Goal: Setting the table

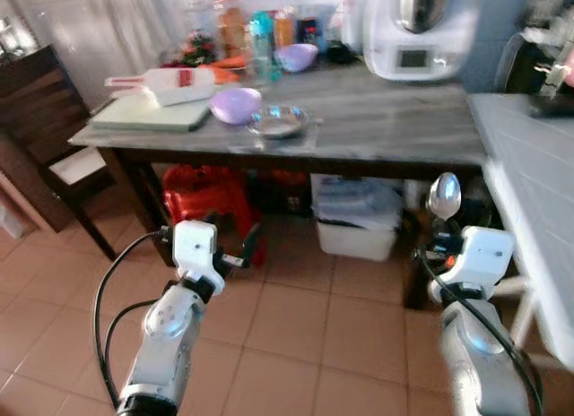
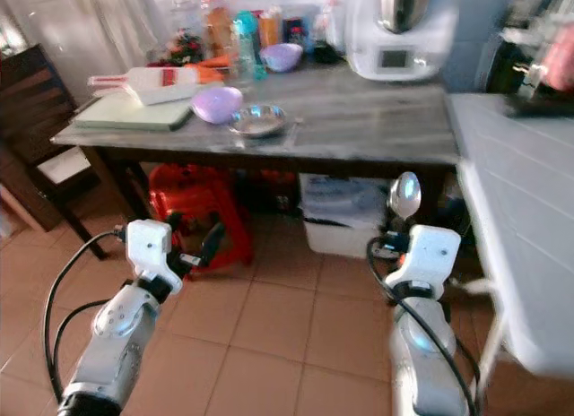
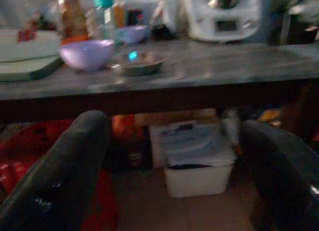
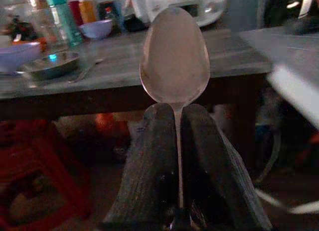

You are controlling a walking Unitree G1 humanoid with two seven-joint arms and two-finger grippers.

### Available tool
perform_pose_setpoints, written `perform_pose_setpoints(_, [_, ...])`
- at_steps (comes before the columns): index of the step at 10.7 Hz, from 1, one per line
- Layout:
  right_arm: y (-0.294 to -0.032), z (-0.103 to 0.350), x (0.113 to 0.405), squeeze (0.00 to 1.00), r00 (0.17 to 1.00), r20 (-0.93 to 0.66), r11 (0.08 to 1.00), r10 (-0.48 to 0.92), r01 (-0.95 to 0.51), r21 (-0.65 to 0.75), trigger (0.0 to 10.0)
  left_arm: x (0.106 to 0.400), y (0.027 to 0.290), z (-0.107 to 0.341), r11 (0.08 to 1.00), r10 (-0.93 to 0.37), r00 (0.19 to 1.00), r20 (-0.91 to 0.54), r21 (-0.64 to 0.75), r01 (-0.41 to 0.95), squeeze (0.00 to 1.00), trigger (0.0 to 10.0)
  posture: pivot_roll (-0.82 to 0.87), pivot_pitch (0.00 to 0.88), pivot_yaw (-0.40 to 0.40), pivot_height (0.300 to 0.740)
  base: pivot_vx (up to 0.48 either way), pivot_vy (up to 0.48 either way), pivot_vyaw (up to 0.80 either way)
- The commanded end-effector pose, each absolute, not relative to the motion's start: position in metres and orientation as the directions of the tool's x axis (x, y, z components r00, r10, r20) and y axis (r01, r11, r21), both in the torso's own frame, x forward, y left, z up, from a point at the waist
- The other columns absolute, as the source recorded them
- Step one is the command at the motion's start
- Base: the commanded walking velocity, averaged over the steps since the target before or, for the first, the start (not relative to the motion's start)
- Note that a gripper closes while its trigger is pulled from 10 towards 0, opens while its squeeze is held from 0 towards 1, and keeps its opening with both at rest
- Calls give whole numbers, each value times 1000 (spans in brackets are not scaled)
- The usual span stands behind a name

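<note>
My right gripper (image 4: 175,116) is shut on a metal spoon (image 4: 174,57); the spoon (image 1: 444,196) points bowl-up, low in front of the table's right end. My left gripper (image 1: 240,247) is open and holds nothing, low before the table. On the grey marble table (image 1: 386,129) lie a steel plate (image 1: 279,121), a small utensil (image 4: 85,71) beside it, and a lilac bowl (image 1: 236,104). A second lilac bowl (image 1: 297,56) stands further back.
A green cutting board (image 1: 148,113) with a white grater lies at the table's left end. Bottles (image 1: 260,39) and a white kitchen machine (image 1: 417,30) stand at the back. Under the table are a red stool (image 1: 204,194) and a white bin (image 1: 357,214). A dark chair (image 1: 45,138) stands left, a white counter (image 1: 538,183) right.
</note>
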State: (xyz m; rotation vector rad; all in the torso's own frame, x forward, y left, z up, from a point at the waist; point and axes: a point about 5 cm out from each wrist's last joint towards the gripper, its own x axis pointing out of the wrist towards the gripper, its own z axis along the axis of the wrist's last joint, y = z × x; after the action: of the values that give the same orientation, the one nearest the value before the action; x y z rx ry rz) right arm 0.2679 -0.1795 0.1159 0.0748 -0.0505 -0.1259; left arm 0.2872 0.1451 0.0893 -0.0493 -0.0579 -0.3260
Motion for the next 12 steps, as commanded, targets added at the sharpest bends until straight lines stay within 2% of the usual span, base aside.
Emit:
perform_pose_setpoints(1, [-181, 121, 268, 0, 989, 68, 990, -129, 124, 73, 10000, 289, 145, 93, 947, -317, 946, 75, -32, 320, 0, 10000, 32, 5, 97, 740, 409, 0, 0])
perform_pose_setpoints(12, [-180, 120, 269, 0, 989, 65, 988, -131, 126, 85, 10000, 291, 139, 95, 939, -338, 938, 75, -37, 341, 0, 10000, 29, 8, 104, 740, 401, 0, 0])
